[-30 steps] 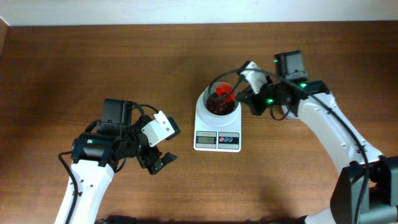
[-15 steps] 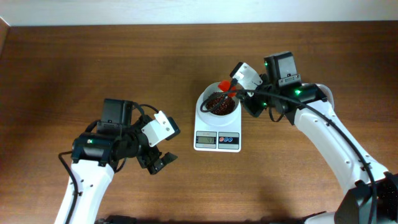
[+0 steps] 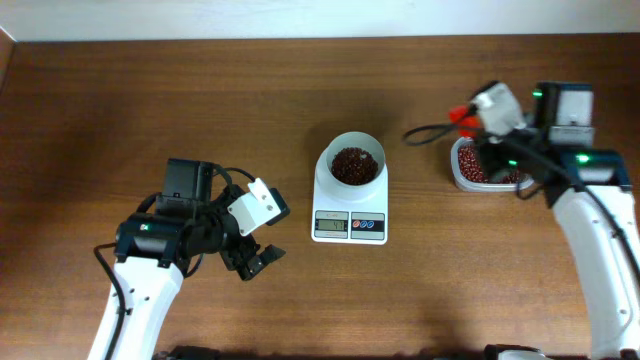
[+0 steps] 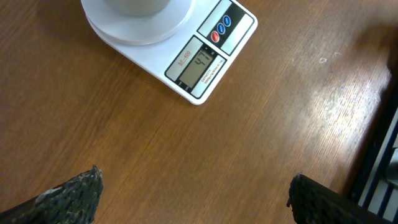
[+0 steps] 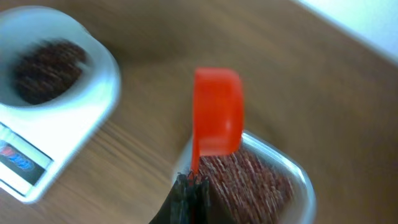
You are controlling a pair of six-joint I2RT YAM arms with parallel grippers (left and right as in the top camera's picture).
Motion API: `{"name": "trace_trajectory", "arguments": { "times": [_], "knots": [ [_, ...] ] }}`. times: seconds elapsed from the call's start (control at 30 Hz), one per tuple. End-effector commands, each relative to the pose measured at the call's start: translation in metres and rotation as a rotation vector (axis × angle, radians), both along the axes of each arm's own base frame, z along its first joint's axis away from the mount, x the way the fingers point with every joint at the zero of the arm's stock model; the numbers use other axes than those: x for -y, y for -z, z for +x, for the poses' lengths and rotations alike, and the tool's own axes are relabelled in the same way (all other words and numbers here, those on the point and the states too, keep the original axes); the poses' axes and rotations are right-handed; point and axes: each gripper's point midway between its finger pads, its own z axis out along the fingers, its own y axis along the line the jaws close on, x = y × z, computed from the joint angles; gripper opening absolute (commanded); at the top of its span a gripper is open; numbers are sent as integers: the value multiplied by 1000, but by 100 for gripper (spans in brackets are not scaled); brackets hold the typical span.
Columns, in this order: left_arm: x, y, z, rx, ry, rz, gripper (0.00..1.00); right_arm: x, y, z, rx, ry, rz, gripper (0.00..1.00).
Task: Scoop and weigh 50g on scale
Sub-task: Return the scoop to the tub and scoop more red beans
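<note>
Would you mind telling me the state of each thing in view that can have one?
scale: on, digits showing on its display.
bowl: on the scale, holding beans.
tub: open, holding beans.
scoop: held above the tub by its handle.
left claw: open, empty.
right claw: shut on the scoop.
</note>
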Motion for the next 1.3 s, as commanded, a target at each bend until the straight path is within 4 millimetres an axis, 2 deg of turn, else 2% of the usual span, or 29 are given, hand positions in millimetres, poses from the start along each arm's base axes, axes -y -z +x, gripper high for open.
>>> {"name": "trace_trajectory", "arguments": {
  "times": [0.0, 0.03, 0.2, 0.27, 0.43, 0.5, 0.57, 0.67, 0.8, 0.87, 0.93, 0.97, 1.07, 1.17, 1.27],
  "knots": [
    [1, 0, -1, 1, 14, -11, 99, 34, 18, -10, -93, 91, 3, 4],
    [1, 0, -1, 1, 14, -11, 99, 45, 31, -15, -148, 124, 12, 4],
    [1, 0, -1, 1, 14, -11, 99, 73, 82, -21, -321, 202, -79, 4],
    [1, 0, -1, 1, 14, -11, 99, 73, 96, -20, -356, 198, -73, 4],
    [1, 0, -1, 1, 14, -11, 99, 82, 107, -17, -374, 221, -117, 4],
    [1, 0, -1, 1, 14, -11, 99, 77, 117, -18, -404, 205, -88, 4],
    [1, 0, -1, 1, 14, -11, 99, 62, 124, -20, -433, 167, -9, 4],
    [1, 0, -1, 1, 14, -11, 99, 40, 122, -21, -441, 115, 114, 4],
    [1, 0, -1, 1, 14, -11, 99, 46, 120, -20, -462, 254, 201, 4],
    [1, 0, -1, 1, 14, -11, 99, 48, 112, -17, -442, 258, 312, 4],
    [1, 0, -1, 1, 14, -11, 99, 60, 104, -17, -419, 286, 409, 4],
    [1, 0, -1, 1, 14, -11, 99, 73, 103, -19, -416, 337, 444, 4],
    [1, 0, -1, 1, 14, -11, 99, 85, 87, -19, -370, 367, 619, 4],
    [1, 0, -1, 1, 14, -11, 99, 108, 84, -26, -372, 482, 698, 4],
    [1, 0, -1, 1, 14, -11, 99, 108, 72, -27, -350, 469, 804, 4]
  ]
}}
